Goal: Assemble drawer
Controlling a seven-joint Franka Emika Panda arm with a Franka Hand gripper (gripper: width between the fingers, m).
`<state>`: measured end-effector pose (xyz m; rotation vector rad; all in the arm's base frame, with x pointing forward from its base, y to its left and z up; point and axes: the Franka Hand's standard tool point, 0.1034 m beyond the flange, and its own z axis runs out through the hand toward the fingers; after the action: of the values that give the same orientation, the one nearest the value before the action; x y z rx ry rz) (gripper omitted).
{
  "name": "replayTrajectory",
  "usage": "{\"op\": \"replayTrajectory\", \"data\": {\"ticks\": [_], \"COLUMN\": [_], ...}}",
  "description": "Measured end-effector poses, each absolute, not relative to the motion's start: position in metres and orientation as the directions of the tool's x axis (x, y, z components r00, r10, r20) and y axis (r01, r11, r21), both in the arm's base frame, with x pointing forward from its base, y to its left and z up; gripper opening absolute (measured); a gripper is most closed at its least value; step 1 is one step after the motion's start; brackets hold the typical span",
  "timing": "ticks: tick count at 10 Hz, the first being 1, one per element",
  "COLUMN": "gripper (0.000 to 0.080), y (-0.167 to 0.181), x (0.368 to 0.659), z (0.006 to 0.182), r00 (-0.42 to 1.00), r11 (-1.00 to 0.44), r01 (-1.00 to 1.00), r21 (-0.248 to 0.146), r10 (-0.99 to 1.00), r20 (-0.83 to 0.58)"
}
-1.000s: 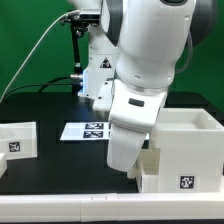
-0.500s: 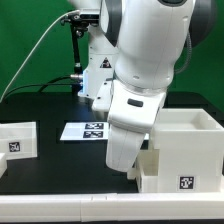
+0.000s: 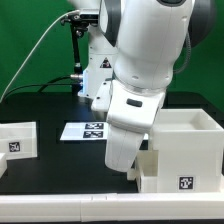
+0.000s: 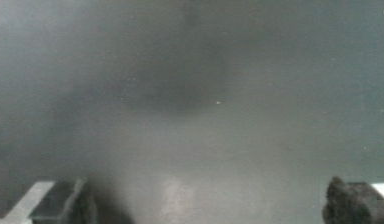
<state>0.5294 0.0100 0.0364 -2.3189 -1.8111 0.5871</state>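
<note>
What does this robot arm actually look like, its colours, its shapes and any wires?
The arm is a chain of fat, rounded, glossy white shells, with a dark grey ring at one joint. The gripper is a white block that ends in two dark fingers. A thin grey cable loops behind it. A warning triangle sticker is visible on the arm.

Panda arm (image 3: 140, 60): glossy white rounded shells are covering the links; grey bands are ringing the joints; a squared white block is forming its lowest section. Fingertips (image 4: 47, 205): two, dark, are showing blurred.
</note>
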Motion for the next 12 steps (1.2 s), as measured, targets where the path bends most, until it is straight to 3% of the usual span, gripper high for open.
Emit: {"op": "replayTrajectory", "data": {"ticks": [8,9,12], "gripper": [0.0649,0.0649,0.0649], "y": [0.008,0.005,-0.007], "x": [0.524,0.517,0.516], "z": [0.035,0.038,0.041], "r00": [0.195,0.189,0.191], "r11": [-0.271,-0.28,-0.326], "r01": [0.886,0.855,0.753], "r21": [-0.375,-0.436,-0.571], "r10": [0.954,0.952,0.94], "r20": [-0.229,-0.24,-0.283]}}
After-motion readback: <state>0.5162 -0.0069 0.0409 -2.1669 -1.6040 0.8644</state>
